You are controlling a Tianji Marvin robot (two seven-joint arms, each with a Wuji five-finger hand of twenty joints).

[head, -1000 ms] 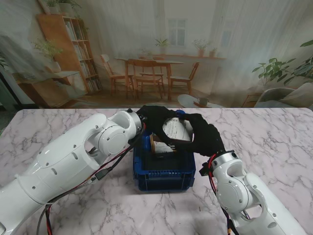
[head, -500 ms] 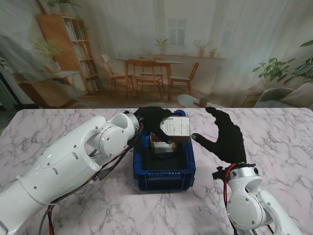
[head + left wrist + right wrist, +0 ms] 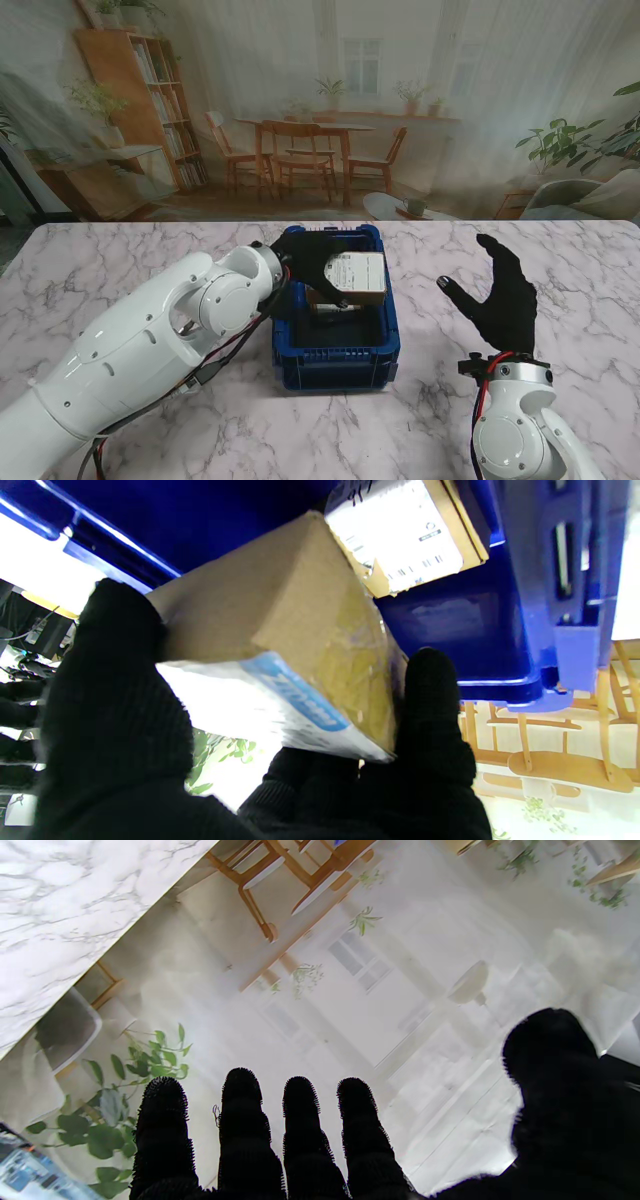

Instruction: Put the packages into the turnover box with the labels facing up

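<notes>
You see two packages: one package (image 3: 357,272) held over the box and a second package (image 3: 330,300) inside it. There is one blue turnover box (image 3: 336,350), one marble table (image 3: 120,260), and two black-gloved hands, left hand (image 3: 305,252) and right hand (image 3: 505,295).

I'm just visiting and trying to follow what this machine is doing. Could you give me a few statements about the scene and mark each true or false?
1. The left hand holds a cardboard package over the blue box. True.
2. The right hand grips that package too. False: it is open, off to the right, holding nothing.
3. Another labelled package already lies in the box. True.
4. The box is red. False: it is blue.
</notes>
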